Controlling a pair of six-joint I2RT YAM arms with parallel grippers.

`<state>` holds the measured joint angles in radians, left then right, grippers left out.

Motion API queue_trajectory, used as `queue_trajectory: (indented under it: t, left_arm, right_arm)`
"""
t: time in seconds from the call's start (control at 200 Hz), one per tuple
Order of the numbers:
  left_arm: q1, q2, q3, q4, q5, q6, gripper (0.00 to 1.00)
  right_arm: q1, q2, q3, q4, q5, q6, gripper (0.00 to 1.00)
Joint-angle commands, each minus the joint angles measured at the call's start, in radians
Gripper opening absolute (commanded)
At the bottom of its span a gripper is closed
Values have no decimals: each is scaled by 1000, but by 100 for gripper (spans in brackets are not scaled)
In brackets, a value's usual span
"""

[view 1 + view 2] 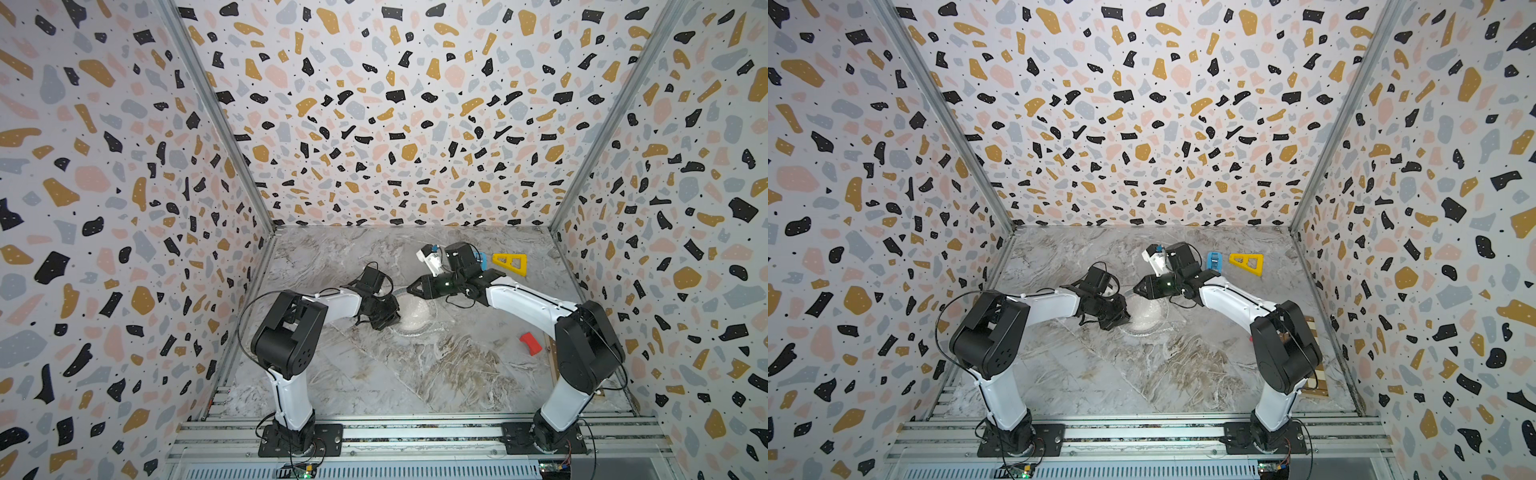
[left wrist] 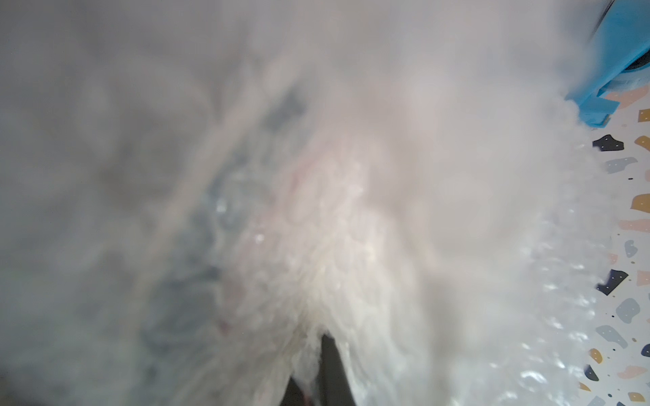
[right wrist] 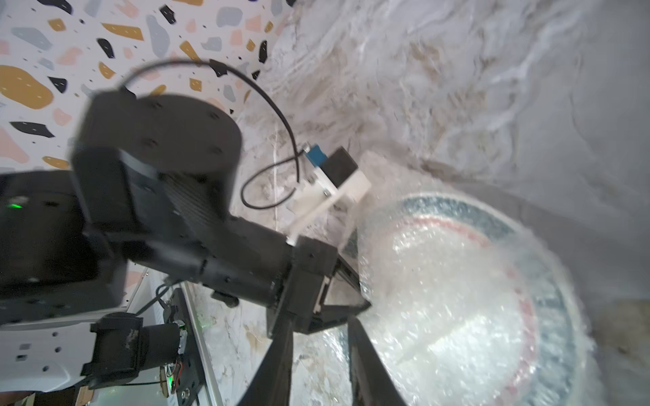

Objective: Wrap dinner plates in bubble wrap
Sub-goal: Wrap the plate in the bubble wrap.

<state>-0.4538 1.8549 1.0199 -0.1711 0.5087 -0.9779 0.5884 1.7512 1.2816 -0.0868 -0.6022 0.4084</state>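
The dinner plate (image 3: 548, 291) lies on the marble table as a pale disc with a dark rim band, covered by the bubble wrap (image 3: 443, 281). In both top views the plate (image 1: 415, 328) sits mid-table between the arms. My left gripper (image 1: 395, 322) is at the plate's left edge, shut on a gathered fold of bubble wrap (image 2: 334, 246), which fills the left wrist view. My right gripper (image 1: 409, 288) hovers by the plate's far edge, pointing left. Its fingers (image 3: 278, 358) stand apart with only table and film showing between them.
A yellow triangular piece (image 1: 510, 263) and a blue item (image 1: 1213, 260) lie at the back right. A red block (image 1: 530, 343) sits right of the plate. A checkered board (image 1: 1314, 357) lies flat by the right wall. Terrazzo-patterned walls close in three sides.
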Motion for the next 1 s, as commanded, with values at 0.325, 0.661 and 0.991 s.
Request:
queue_trajectory:
  t: [0.325, 0.661, 0.991]
  left_arm:
    - [-10, 16, -84, -90, -63, 13, 0]
    - [-7, 11, -67, -68, -8, 1, 0]
    - [28, -35, -40, -73, 88, 3, 6]
  right_arm:
    - [22, 160, -26, 77, 3, 89, 20]
    - [35, 141, -202, 93, 63, 83, 19]
    - [23, 165, -262, 105, 95, 79, 18]
